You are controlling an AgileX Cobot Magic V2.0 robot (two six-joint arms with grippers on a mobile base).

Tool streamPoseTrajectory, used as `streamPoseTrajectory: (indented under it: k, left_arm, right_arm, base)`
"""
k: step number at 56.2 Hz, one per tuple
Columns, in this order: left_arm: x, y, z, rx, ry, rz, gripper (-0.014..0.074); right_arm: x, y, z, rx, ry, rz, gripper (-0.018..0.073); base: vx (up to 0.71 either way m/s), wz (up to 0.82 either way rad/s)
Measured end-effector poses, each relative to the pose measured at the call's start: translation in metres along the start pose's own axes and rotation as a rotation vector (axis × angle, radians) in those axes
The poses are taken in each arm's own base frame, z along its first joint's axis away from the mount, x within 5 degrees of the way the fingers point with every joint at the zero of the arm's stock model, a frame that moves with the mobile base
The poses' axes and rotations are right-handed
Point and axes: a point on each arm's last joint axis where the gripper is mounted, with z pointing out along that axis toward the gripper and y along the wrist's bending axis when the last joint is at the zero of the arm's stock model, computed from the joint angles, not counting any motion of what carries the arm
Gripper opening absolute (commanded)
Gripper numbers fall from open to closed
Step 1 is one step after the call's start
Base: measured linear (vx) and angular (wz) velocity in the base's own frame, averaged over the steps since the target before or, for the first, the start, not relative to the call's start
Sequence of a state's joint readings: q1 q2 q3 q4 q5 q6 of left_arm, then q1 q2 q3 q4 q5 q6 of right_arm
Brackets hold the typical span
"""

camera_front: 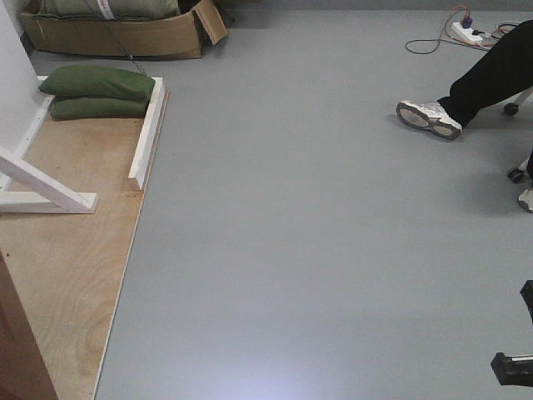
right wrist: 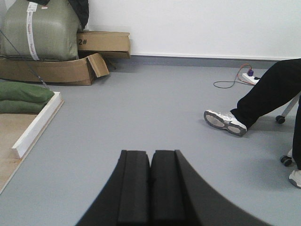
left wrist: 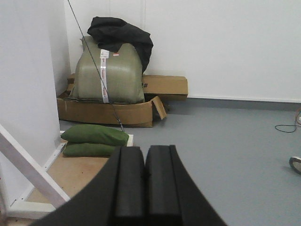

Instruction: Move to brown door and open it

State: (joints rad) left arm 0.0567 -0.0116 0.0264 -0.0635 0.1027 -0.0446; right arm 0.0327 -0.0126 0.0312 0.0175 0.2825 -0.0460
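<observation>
Only a reddish-brown sliver of the brown door (camera_front: 12,350) shows, at the bottom left corner of the front view; its panels and lock are out of view. In the left wrist view my left gripper (left wrist: 144,148) is shut, pads pressed together with nothing between them, and it faces the green bags and the white wall. My right gripper (right wrist: 151,153) is likewise shut and empty, hanging over bare grey floor.
A plywood platform (camera_front: 71,258) with white frame beams (camera_front: 148,129) lies on the left, with two green sandbags (camera_front: 96,83) at its far end. Behind is a cardboard box (left wrist: 108,112) holding an olive sack. A seated person's leg and shoe (camera_front: 429,117) and a power strip (camera_front: 466,33) are at the right.
</observation>
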Motion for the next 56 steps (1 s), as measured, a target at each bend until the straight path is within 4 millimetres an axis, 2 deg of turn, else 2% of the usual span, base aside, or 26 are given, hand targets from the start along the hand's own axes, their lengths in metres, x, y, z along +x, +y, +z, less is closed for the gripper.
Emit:
streamPoseTrajectory:
  k: [56]
  left_arm:
    - [0.0000, 0.0000, 0.0000, 0.000, 0.000, 0.000, -0.0006]
  right_arm:
    - [0.0000, 0.0000, 0.0000, 0.000, 0.000, 0.000, 0.0000]
  base:
    - [0.05, 0.00]
